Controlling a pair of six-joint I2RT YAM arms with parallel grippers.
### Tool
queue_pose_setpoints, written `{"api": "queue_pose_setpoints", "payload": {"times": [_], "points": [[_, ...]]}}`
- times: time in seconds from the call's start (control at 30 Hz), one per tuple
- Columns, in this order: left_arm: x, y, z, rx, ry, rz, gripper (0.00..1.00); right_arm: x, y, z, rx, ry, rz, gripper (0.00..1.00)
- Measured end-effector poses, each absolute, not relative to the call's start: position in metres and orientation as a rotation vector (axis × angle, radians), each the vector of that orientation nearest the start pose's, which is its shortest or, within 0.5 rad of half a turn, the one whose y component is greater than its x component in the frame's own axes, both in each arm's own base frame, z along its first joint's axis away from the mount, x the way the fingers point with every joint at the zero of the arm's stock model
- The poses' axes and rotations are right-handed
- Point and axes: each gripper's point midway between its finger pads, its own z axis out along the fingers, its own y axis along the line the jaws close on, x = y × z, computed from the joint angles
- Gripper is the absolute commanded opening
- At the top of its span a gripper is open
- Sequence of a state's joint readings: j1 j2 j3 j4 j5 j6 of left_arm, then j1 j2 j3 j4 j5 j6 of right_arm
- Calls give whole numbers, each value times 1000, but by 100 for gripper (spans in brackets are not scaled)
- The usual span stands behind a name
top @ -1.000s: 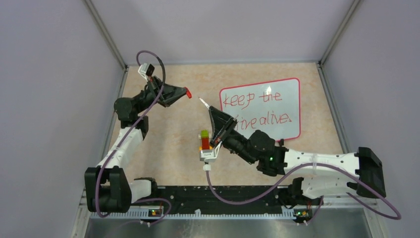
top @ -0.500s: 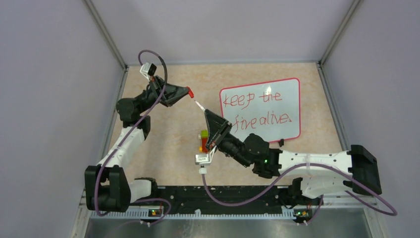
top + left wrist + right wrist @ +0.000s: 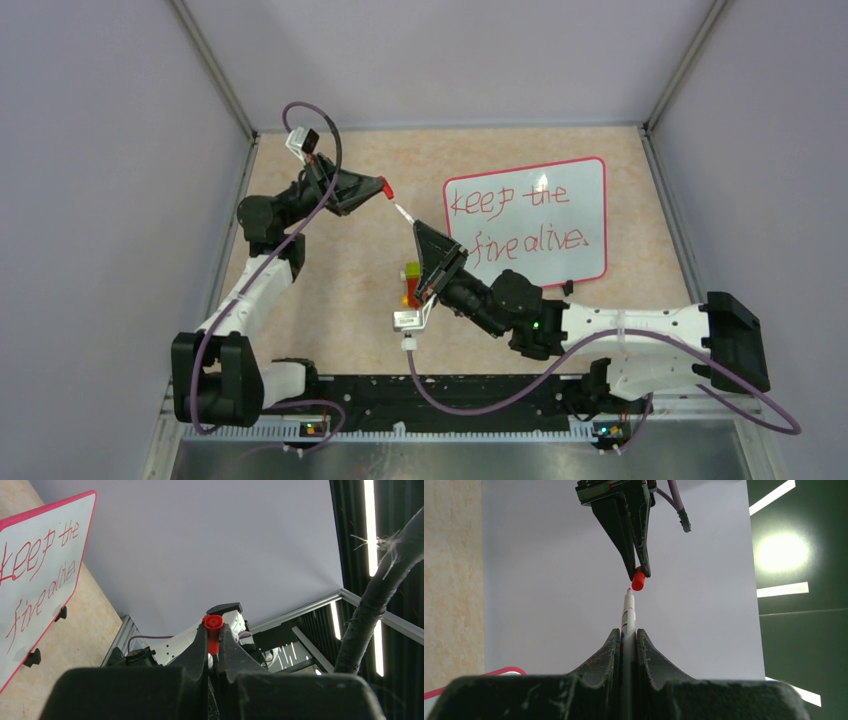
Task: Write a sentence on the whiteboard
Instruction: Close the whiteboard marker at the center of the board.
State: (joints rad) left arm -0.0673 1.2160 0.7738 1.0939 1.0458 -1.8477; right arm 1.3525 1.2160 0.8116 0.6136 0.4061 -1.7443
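top external view: whiteboard (image 3: 560, 262) lies flat on the tan table (image 3: 340, 270), far-right part. it's well apart from the left claw, w/ the right one just off its left edge. red handwriting on it reads "keep the fire alive." one black clip foot (image 3: 567, 287) shows at its near edge, by the right arm. left gripper (image 3: 378, 186) is over the table's far-left area, jaws pinched tight on a small red cap (image 3: 385, 187). right gripper (image 3: 418, 227) is mid-table, jaws closed on a thin white marker (image 3: 403, 213) that sticks out twd the cap. right wrist view: marker tip & cap nearly in line, close but w/ a small gap btwn, not touching. left wrist view: cap sits at the very fingertips. a small stack of coloured blocks (image 3: 412, 281) stands on the table, just beside the right gripper.
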Motion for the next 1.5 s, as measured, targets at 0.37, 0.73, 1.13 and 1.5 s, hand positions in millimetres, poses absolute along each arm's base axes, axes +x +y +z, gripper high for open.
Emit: {"api": "queue_pose_setpoints", "payload": {"times": [0.37,0.73,1.13,1.5], "points": [[257,-192,392,-33,1611,-2052,0,190,356,372,-1354,383,-612,0],[253,-200,388,-13,1638,-2063,0,191,355,372,-1355,386,-624,0],[253,-208,385,-34,1649,-2083,0,200,359,371,-1357,384,-741,0],[263,-218,377,-117,1663,-2075,0,218,362,364,-1326,447,-975,0]]}}
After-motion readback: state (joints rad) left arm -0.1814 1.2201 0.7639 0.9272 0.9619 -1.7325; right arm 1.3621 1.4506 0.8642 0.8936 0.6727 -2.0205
